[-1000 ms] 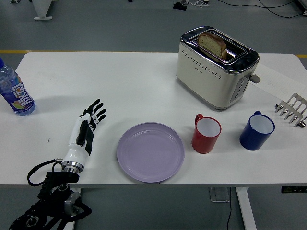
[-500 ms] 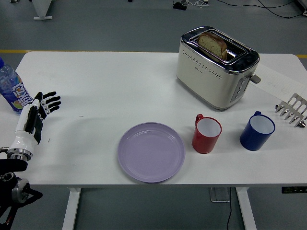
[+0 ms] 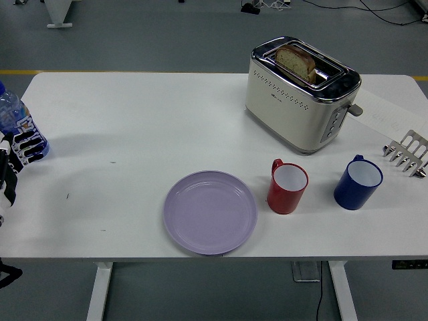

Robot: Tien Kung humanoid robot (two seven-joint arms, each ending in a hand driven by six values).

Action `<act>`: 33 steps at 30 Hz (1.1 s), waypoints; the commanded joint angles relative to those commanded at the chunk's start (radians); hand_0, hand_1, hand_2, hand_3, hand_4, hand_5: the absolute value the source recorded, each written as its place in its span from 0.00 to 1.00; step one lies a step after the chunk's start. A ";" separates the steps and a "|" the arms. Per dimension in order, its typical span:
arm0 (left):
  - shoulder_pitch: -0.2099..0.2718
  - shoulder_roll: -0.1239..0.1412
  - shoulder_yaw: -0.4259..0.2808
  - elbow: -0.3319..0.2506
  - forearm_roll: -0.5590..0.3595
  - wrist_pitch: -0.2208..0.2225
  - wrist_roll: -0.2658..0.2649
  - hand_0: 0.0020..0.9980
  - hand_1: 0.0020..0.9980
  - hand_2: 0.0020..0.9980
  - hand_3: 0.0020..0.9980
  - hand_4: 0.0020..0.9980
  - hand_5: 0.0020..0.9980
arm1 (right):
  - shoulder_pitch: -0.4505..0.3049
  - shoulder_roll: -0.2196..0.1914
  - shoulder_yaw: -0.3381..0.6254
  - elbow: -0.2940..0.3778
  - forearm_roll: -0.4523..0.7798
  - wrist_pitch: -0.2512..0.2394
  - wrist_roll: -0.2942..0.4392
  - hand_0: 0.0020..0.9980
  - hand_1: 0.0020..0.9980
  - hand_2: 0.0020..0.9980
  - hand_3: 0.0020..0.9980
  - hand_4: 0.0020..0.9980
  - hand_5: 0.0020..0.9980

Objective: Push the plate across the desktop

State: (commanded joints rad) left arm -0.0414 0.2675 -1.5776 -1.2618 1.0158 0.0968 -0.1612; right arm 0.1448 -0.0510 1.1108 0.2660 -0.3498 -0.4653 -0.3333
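- The lilac plate [image 3: 210, 212] lay near the table's [image 3: 147, 120] front edge, untouched.
- The left hand [image 3: 13, 157] was at the left border, fingers apart, beside the bottle [image 3: 13, 120].

A lilac plate [image 3: 210, 212] sits near the white worktop's [image 3: 154, 120] front edge (red mug [image 3: 287, 186] just beside it); the left robot hand [image 3: 12, 160] shows at the left edge.

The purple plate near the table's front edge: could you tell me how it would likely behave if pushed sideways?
The purple plate looks rigid and shallow, so it would probably slide flat rather than tip. The white table looks smooth, so likely little resistance. Pushed right, it could knock the red mug.
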 joint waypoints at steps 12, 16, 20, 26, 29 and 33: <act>-0.013 0.019 -0.004 0.010 -0.025 -0.014 0.010 0.58 0.63 0.63 0.65 0.51 1.00 | -0.003 0.001 -0.033 -0.005 0.066 0.006 0.027 0.55 0.45 0.57 0.58 0.30 0.47; -0.017 0.021 -0.016 0.012 -0.045 -0.014 0.009 0.58 0.63 0.63 0.65 0.52 1.00 | 0.000 0.002 -0.038 -0.005 0.076 0.007 0.030 0.55 0.45 0.57 0.58 0.30 0.47; -0.013 0.022 -0.033 0.017 -0.085 -0.018 0.013 0.58 0.63 0.63 0.65 0.52 1.00 | 0.003 0.003 -0.037 -0.005 0.079 0.008 0.030 0.55 0.45 0.57 0.58 0.30 0.47; -0.016 0.014 -0.042 0.023 -0.209 -0.050 0.030 0.58 0.63 0.64 0.65 0.51 1.00 | 0.008 0.003 -0.040 -0.006 0.086 0.009 0.033 0.55 0.45 0.57 0.58 0.30 0.47; -0.020 0.010 -0.045 0.026 -0.294 -0.088 0.052 0.58 0.64 0.64 0.66 0.52 1.00 | 0.010 0.002 -0.041 -0.007 0.086 0.010 0.035 0.55 0.45 0.57 0.58 0.30 0.47; -0.020 0.007 -0.055 0.028 -0.379 -0.132 0.083 0.58 0.64 0.64 0.66 0.52 1.00 | 0.011 0.001 -0.042 -0.007 0.087 0.010 0.036 0.55 0.45 0.57 0.58 0.30 0.47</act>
State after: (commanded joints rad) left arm -0.0617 0.2748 -1.6324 -1.2335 0.6365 -0.0352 -0.0784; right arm 0.1556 -0.0502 1.0689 0.2591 -0.2624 -0.4557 -0.2975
